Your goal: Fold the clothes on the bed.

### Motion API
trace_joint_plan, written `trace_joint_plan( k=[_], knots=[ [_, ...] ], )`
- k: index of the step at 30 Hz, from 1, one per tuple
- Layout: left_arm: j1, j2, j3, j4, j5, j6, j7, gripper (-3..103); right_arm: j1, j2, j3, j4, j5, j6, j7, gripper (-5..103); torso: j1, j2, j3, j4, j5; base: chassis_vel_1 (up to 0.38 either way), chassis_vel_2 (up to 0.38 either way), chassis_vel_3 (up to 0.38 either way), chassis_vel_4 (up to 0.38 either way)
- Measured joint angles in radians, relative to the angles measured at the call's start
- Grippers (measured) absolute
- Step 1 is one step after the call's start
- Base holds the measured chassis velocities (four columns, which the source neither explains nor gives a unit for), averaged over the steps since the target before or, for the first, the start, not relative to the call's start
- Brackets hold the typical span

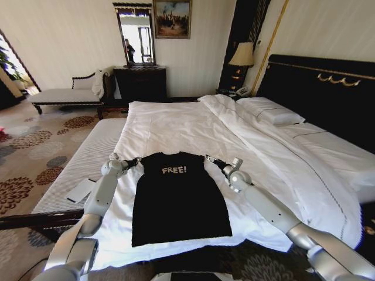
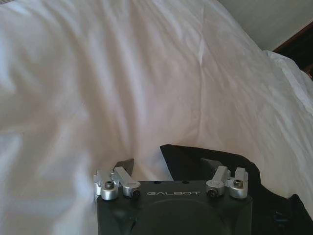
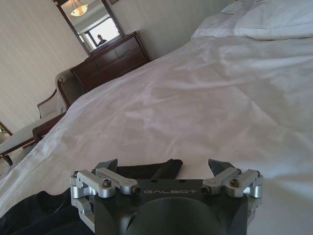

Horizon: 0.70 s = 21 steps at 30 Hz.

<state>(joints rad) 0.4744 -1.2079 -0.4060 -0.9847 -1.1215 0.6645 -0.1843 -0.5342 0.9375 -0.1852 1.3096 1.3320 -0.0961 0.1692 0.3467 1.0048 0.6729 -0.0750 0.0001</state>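
The black short-sleeved cotton T-shirt with white "FREE!" lettering (image 1: 179,196) lies flat, chest up, near the foot of the large white-sheeted bed (image 1: 193,126). Its sleeves look not yet tucked in, the shirt still at full width; the crosswise fold seems still to do. The left tool (image 1: 133,161) and right tool (image 1: 212,160) sit at the two shoulder corners, fingers apart, neither clamped on the cloth yet.
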Motion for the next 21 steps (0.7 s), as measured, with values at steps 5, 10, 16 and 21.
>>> trace_joint_plan(
  k=[5,10,16,21],
  knots=[
    [-0.011,-0.008,0.0,0.017,0.016,-0.011,0.014,91,0.005,0.003,-0.005,-0.012,-0.001,0.001,-0.001,100,0.0,0.0,0.0,-0.0001,-0.0001,0.0,0.0,0.0,0.0],
    [-0.016,-0.017,0.003,0.023,0.021,-0.014,0.03,76,0.01,0.003,-0.007,-0.016,-0.001,0.001,-0.002,100,0.0,0.0,0.0,-0.0003,0.0,0.0,0.0,0.0,0.0],
    [-0.017,-0.033,0.004,0.023,0.023,-0.014,0.036,54,0.012,0.004,-0.007,-0.018,-0.001,0.002,-0.003,100,0.0,0.0,0.0,-0.0003,0.0,0.0,0.0,0.0,0.0],
    [-0.017,-0.038,0.005,0.026,0.037,-0.019,0.053,32,0.012,0.005,-0.008,-0.022,-0.001,0.002,-0.003,100,0.0,0.0,0.0,-0.0003,-0.0001,0.0,0.0,0.0,0.0]
  ],
)
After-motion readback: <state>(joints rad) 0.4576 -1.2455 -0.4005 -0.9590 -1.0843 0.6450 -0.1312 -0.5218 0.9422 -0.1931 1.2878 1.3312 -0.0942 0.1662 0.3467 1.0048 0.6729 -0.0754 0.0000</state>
